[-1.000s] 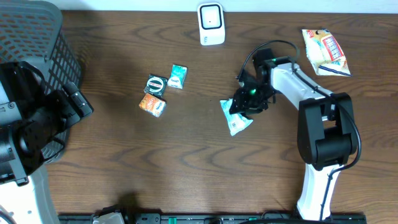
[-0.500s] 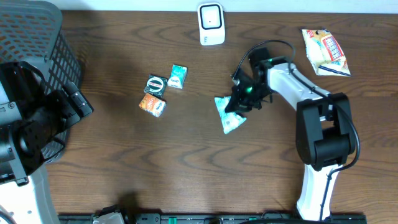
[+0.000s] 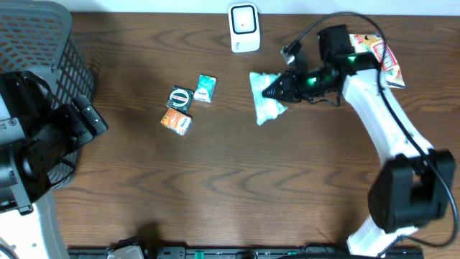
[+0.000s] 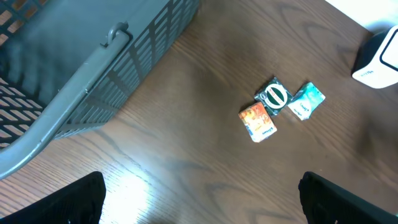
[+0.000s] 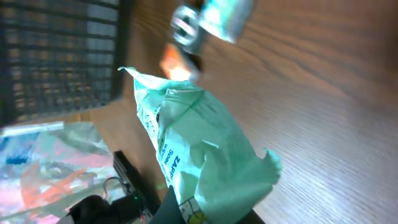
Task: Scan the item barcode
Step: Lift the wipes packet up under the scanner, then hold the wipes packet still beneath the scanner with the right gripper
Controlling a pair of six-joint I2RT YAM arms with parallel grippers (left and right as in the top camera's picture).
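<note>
The tabletop point(image 3: 237, 187) is dark wood. A mint pouch point(image 3: 263, 108) is clamped by the right gripper point(image 3: 272, 91); the left gripper point(image 4: 199, 202) is spread wide, empty. Pouch lettering is shown only from the right wrist.

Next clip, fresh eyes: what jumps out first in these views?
The right gripper holds a pale green packet, jaws shut on it, in front of the white scanner at the table's far edge. A dark mesh basket fills the far left corner. Three small packets lie clustered mid-table, left of the held one.
</note>
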